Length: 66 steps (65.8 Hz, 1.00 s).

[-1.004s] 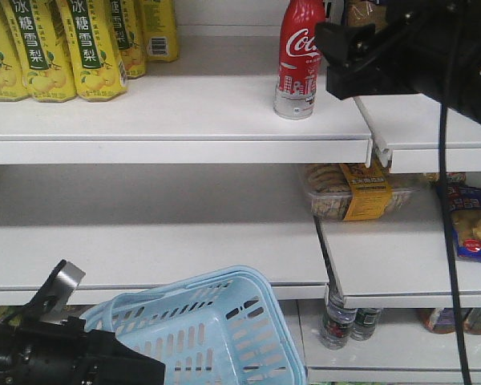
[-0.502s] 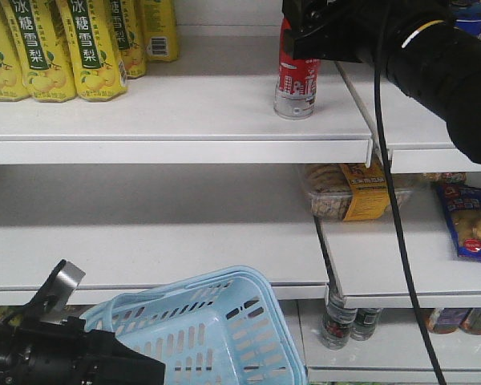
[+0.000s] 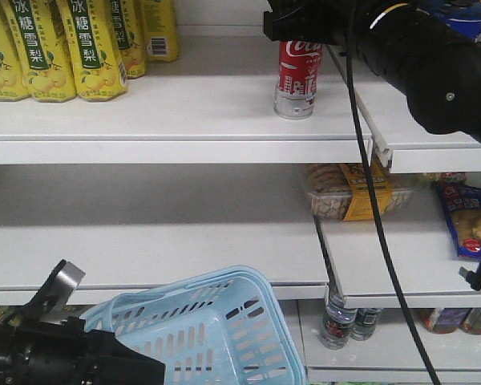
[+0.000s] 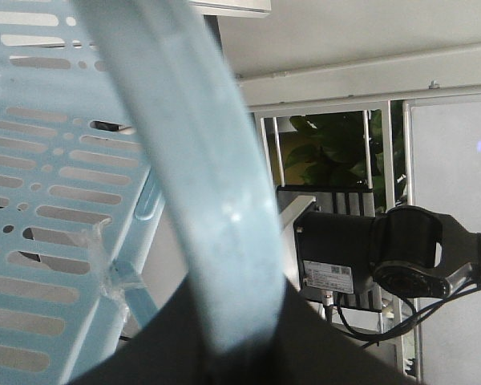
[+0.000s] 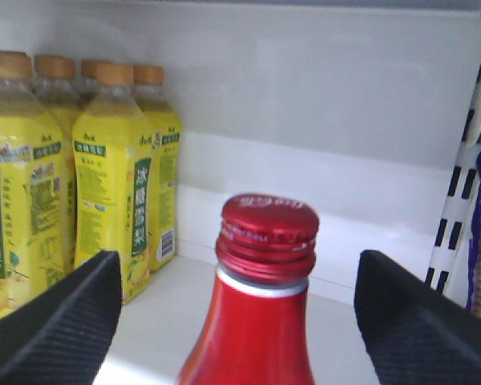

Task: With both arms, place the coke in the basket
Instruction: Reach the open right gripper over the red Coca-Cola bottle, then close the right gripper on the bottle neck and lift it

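Up top, right claw (image 5: 236, 277) spread wide, coke (image 5: 266, 241) upright on shelf (image 3: 184, 104) between its pads (image 5: 56, 321), touching neither. Low down, left claw (image 4: 224, 361) clamped on basket (image 4: 56, 200) edge, coke well above and right of it.

One coke (image 3: 297, 76), upper centre; five yellow drink bottles (image 3: 92, 48), upper left; one basket (image 3: 186, 285), bottom; one biscuit tray (image 3: 353, 192) and one blue snack bag (image 3: 471, 220), right.
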Available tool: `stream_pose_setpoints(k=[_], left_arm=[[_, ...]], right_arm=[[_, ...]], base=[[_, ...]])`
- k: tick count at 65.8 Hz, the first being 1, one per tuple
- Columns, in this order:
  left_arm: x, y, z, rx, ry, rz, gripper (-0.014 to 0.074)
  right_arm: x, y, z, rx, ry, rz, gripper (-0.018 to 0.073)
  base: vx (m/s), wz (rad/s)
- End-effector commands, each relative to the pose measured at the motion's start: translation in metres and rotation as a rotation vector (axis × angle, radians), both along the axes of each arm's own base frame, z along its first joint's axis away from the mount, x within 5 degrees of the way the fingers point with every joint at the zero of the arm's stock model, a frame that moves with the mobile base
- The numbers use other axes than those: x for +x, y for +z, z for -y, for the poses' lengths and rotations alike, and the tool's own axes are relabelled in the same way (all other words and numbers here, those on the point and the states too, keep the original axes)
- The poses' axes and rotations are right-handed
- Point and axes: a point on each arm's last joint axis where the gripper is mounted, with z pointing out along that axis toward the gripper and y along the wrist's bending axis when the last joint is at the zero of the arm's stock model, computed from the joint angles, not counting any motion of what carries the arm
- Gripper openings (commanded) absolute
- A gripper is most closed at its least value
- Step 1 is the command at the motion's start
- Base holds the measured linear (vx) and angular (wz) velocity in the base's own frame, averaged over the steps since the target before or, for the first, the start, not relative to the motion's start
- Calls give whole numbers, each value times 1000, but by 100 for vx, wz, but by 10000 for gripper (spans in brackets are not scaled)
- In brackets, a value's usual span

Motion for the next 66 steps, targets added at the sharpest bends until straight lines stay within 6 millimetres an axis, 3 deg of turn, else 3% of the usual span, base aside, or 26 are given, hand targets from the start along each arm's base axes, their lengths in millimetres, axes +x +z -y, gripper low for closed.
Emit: stream_pose_setpoints(k=[1, 8, 26, 42, 66], left_arm=[[1, 16, 5, -96, -6, 30, -6], [1, 16, 5, -97, -5, 30, -6], [1, 16, 5, -97, -5, 30, -6], [1, 16, 5, -97, -5, 30, -6], [1, 16, 5, -97, -5, 30, -6]], right_arm=[[-7, 34, 9, 57, -26, 135, 563], [-3, 36, 18, 109, -53, 120, 475], [-1, 28, 17, 102, -36, 20, -16], [-7, 25, 10, 65, 0, -37, -9], [-54, 65, 21, 27, 39, 24, -5]], base=[[0, 0], [0, 0], [0, 0], [0, 0], [0, 0]])
